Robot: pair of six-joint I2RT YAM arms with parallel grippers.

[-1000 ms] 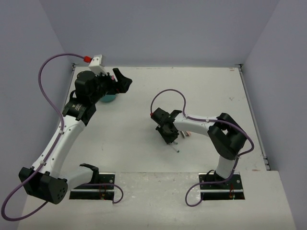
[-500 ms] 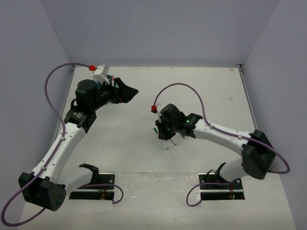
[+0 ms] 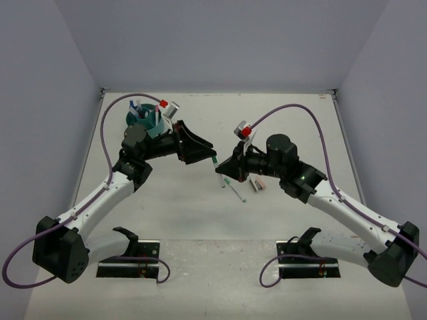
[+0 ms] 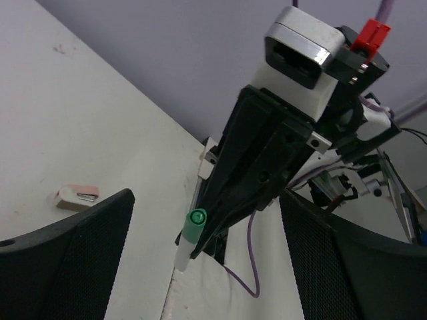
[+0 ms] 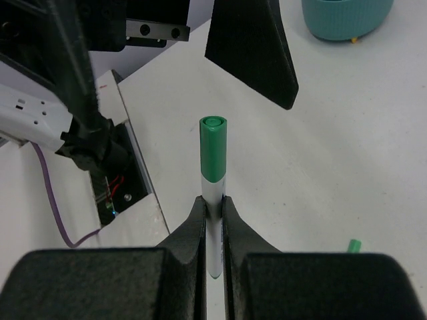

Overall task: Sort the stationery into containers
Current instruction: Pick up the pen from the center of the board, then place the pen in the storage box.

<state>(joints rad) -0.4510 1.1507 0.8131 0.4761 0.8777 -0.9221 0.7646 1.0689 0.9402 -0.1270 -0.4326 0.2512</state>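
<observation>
My right gripper is shut on a white marker with a green cap, held above the table with the cap pointing up. My left gripper faces it from the left, open wide. In the left wrist view the marker shows between the two dark fingers, touching neither. The round teal tub stands behind the left arm with several pens and markers upright in it.
A thin pen and a pink-and-white stapler lie on the table under the right gripper. The pen's cap is green. Both arm bases sit at the near edge.
The right gripper shut on the green marker, lifted it off the table and swung left. The left arm left the tub, uncovering it, and reached right to face the marker.
</observation>
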